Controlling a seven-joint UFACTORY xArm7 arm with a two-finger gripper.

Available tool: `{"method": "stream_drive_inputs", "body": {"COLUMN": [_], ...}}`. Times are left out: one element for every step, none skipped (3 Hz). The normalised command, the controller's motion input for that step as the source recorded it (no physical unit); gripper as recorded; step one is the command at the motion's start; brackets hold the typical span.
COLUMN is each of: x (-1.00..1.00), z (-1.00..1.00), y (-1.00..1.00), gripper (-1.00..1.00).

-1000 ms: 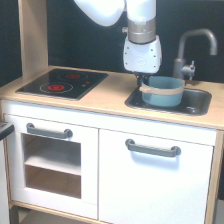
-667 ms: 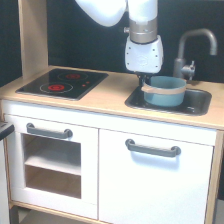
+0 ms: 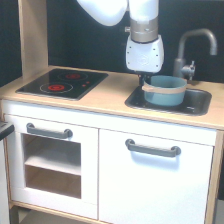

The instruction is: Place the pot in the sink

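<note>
Pot: I see the pot (image 3: 164, 90) inside the sink (image 3: 200, 106), towards the basin's near-left part in the exterior view. Its teal wall and tan band both show above the sink's rim.

Change in the pot: over the last second it has moved slightly to the right within the basin. The shift is small, and I read it as a sideways move.

Sink: the dark basin is let into the desk (image 3: 107, 102) at its right end in the exterior view, under the grey tap (image 3: 192, 47). The pot fills much of the basin's left half, and bare sink floor shows to its right.

End effector: the end effector (image 3: 143, 79) sits at the pot's left rim, just under the white wrist housing. I cannot tell whether its fingers are clamped on the rim or have parted, as they are dark and half hidden.

Change in the arm: it has stayed almost in place above the sink's left edge, with only a slight shift to the right.

Hob: the black hob (image 3: 62, 83) with red rings, at the desk's left end, carries nothing.

Meaning for the task: I judge the placing nearly done. The pot looks to be resting in the basin or very near its floor, though I cannot see the contact.

Next, as I judge it: let go if that is not yet done, then lift straight up so the rim isn't dragged.
</note>
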Motion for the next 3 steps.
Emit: {"method": "stream_drive_inputs", "body": {"x": [-0.02, -0.01, 0.00], "z": [-0.61, -0.61, -0.62], "y": [0.15, 0.13, 0.12], "gripper": [-0.55, -0.56, -0.62]}}
